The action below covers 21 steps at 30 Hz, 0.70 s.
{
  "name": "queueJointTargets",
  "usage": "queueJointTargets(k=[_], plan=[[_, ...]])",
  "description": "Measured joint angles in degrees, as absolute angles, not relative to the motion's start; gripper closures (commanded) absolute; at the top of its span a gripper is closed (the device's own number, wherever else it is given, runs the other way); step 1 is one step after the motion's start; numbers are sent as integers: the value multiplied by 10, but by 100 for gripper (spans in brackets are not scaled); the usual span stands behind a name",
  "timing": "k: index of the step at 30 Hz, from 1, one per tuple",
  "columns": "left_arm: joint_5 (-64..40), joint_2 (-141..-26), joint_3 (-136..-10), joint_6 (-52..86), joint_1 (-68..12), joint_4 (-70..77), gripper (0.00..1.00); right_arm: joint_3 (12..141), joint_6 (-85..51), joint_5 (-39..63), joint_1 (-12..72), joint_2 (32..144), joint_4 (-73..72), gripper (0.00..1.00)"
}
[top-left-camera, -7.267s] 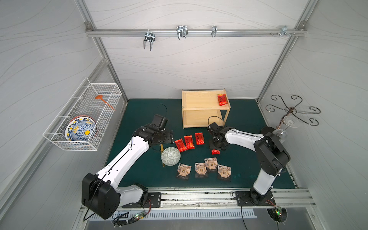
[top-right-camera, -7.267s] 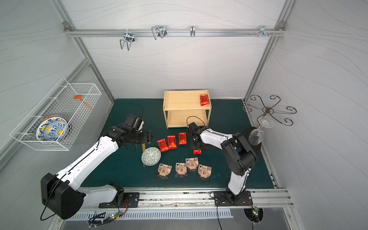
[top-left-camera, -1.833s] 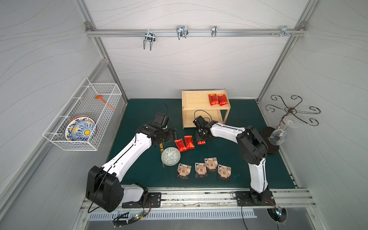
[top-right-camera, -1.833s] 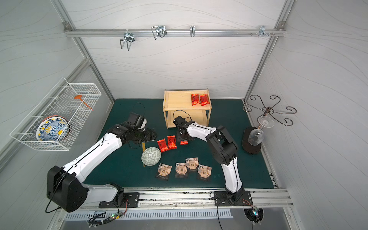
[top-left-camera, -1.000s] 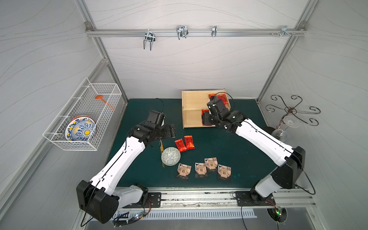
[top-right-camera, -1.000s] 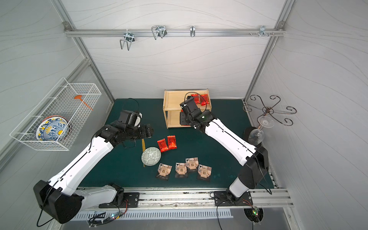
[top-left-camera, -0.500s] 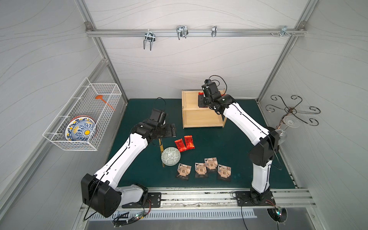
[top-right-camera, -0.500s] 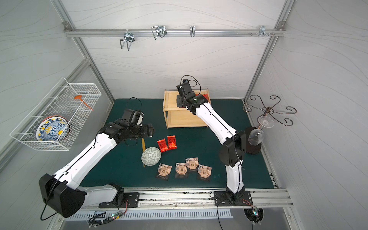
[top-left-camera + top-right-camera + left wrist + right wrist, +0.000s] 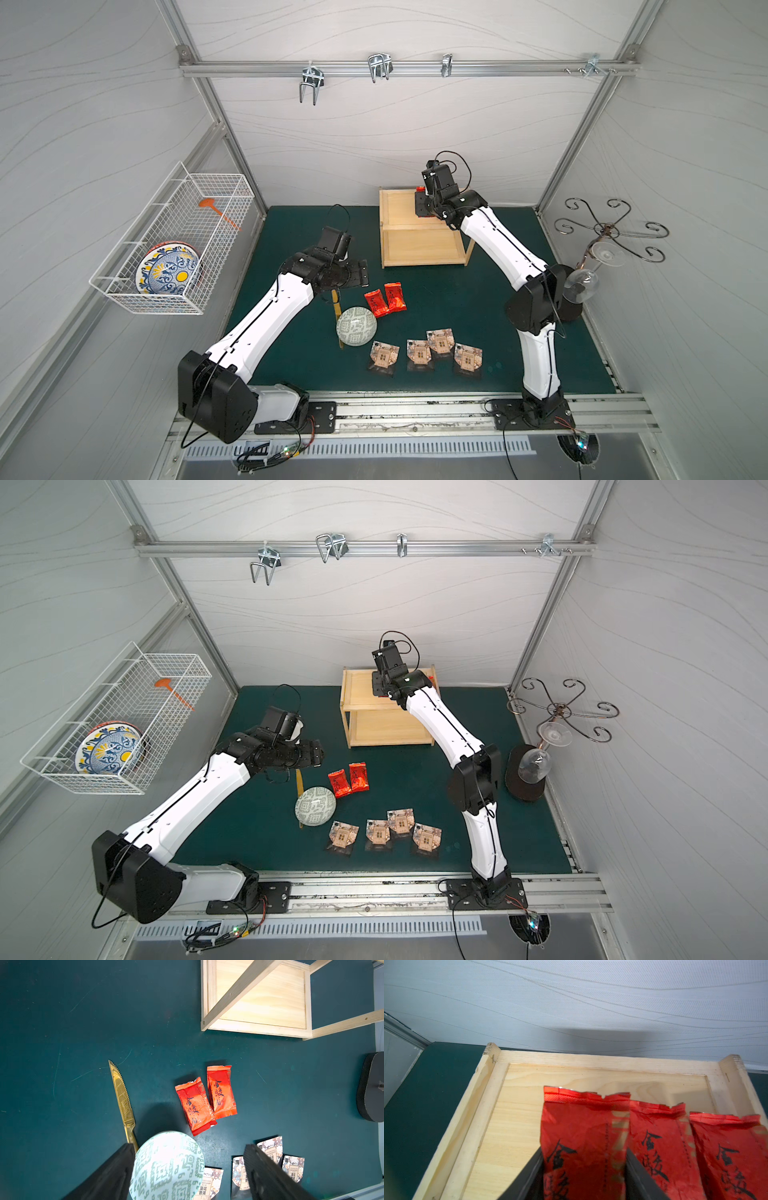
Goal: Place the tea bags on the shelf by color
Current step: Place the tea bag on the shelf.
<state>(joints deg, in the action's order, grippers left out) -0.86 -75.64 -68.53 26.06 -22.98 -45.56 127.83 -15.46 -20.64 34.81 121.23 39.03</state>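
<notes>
Top views: both show me a big green table (image 9: 291, 232) with two white robot arms reaching over it.
Left arm: it hangs over the table. Its left gripper (image 9: 362, 273) is above the knife, near the bowl. The jaws are wide apart and hold nothing.
Right arm: it stretches up to the top of the shelf. In the right wrist view, the right gripper (image 9: 583, 1152) has one finger on each side of a red tea bag (image 9: 581, 1126) and pinches it.
Basket: a white wire basket (image 9: 224, 249) hangs on the left wall, well away from the tea bags.
Shelf: the wooden shelf (image 9: 397, 210) stands at the back of the table.
Stand: a curly metal stand (image 9: 609, 226) is at the right side, with a glass (image 9: 582, 284) hanging from it.
Plate: a blue and yellow plate (image 9: 168, 270) leans inside the basket.
Bowl: a round green bowl (image 9: 356, 326) sits on the table, over the knife's handle.
Knife: a gold knife (image 9: 122, 1101) lies flat.
Shelf tea bags: the pinched one is just above the top board, in a row with two more red bags (image 9: 654, 1126) (image 9: 724, 1136).
Table tea bags: two loose red bags (image 9: 376, 304) (image 9: 395, 296) touch each other, just beside the bowl.
Dark tea bags: four dark bags (image 9: 384, 354) (image 9: 419, 352) (image 9: 440, 340) (image 9: 468, 357) with tan pictures lie in a row at the front.
</notes>
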Motion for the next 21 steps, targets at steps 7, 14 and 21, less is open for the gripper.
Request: queueJointTargets(k=[7, 14, 21], plan=[[-9, -760, -685, 258, -229, -456, 13, 1284, -149, -211, 348, 1237, 391, 43], [-9, -760, -685, 257, -226, -455, 13, 1284, -145, -229, 347, 1238, 391, 43], [-9, -760, -685, 257, -225, -455, 13, 1284, -139, -242, 347, 1238, 391, 40]])
